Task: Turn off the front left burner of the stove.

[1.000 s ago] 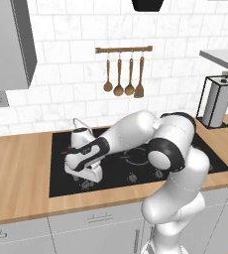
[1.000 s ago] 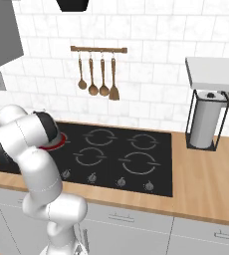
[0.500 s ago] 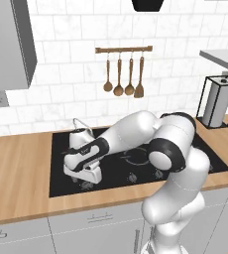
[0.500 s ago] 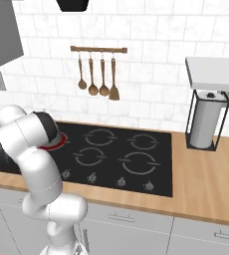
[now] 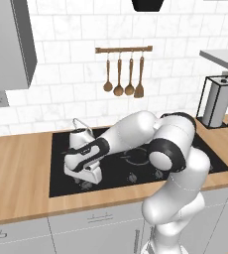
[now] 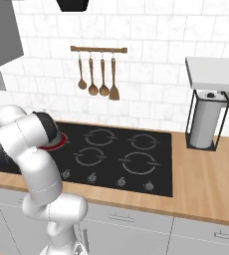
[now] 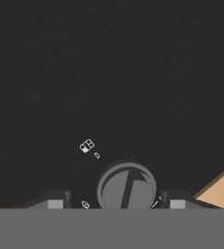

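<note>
The stove (image 5: pixel 59 176) is a black glass cooktop set in a wooden counter. A burner on its left glows red just past my arm's elbow in the right base view. My gripper (image 5: pixel 85 183) points down at the stove's front left edge, next to a grey kettle (image 5: pixel 78 136). In the hand view a round dark knob (image 7: pixel 127 189) sits between my fingertips (image 7: pixel 55 202), my gripper (image 7: pixel 116 203) straddling it. The right finger is almost against the knob and a small gap shows on the left, so the gripper is open around it.
Other knobs (image 6: pixel 120 182) line the stove's front edge (image 6: pixel 151 191). Wooden utensils (image 5: pixel 123 74) hang on a rail on the tiled wall. A paper towel holder (image 5: pixel 217 101) stands on the counter at the right. A wall cabinet (image 5: pixel 9 44) hangs at the upper left.
The arm has stayed in place over the stove's front left edge. No clear shift shows in the base views.
</note>
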You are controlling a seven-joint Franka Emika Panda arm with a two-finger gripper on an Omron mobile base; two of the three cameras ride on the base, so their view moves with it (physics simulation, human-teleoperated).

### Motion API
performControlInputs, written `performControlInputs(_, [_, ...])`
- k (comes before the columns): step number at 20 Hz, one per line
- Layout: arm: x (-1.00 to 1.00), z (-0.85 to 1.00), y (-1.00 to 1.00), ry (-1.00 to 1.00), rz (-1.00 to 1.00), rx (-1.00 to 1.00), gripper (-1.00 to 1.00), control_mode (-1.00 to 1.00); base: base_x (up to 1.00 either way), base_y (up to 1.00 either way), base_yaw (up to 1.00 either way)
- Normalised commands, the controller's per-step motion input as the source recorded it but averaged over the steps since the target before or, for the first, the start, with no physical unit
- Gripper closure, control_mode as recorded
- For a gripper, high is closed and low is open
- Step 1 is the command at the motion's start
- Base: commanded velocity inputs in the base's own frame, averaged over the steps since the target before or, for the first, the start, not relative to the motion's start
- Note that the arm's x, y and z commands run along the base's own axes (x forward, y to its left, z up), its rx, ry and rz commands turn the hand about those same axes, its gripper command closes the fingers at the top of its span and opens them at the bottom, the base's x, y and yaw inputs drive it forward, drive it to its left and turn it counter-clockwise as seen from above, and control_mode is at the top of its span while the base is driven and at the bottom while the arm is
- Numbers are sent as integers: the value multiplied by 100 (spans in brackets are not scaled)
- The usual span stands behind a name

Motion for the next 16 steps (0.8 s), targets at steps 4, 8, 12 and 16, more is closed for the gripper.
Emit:
performControlInputs(4, [0, 0, 0, 0, 0, 0, 100, -100, 0, 0, 0])
performControlInputs(8, [0, 0, -1, 0, 0, 0, 100, -100, 0, 0, 0])
performControlInputs(12, [0, -2, -3, 2, -11, 2, 100, -100, 0, 0, 0])
performControlInputs(16, [-8, -8, -4, 6, -24, 4, 100, -100, 0, 0, 0])
